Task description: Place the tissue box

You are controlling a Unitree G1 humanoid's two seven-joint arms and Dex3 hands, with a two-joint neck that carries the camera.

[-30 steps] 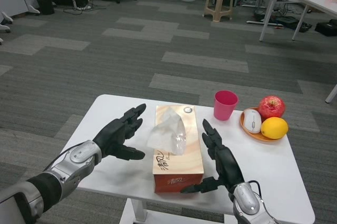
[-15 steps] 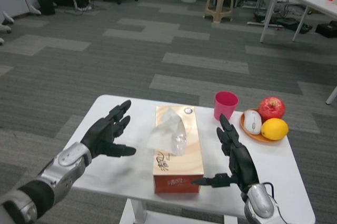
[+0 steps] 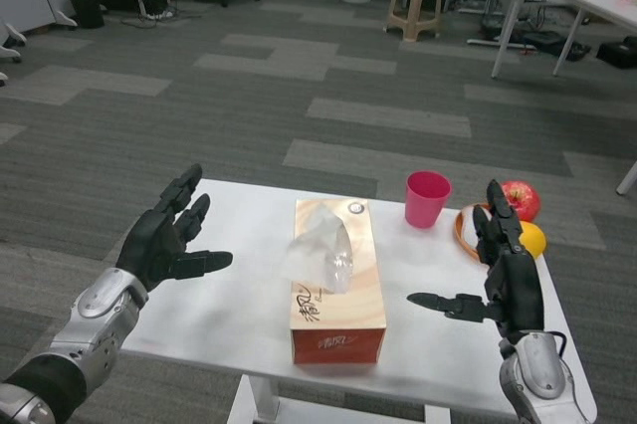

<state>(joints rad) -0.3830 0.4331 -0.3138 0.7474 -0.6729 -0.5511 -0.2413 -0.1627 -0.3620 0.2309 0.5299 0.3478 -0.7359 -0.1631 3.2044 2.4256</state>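
A long wood-patterned tissue box [image 3: 335, 280] with a white tissue sticking up from its slot lies flat in the middle of the white table [image 3: 249, 319]. My left hand [image 3: 166, 238] hovers open at the table's left edge, palm facing the box, well apart from it. My right hand [image 3: 503, 276] hovers open to the right of the box, fingers spread and thumb pointing toward it, with a clear gap between them. Neither hand touches the box.
A pink cup [image 3: 426, 198] stands to the right of the box's far right corner. An orange plate [image 3: 464, 232] at the right holds a red apple [image 3: 521, 197], a lemon [image 3: 534, 237] and a white mouse, partly hidden by my right hand. Grey carpet lies beyond.
Both hands have drawn outward from the box's sides, the left to the left edge and the right toward the fruit plate. The box stays put.
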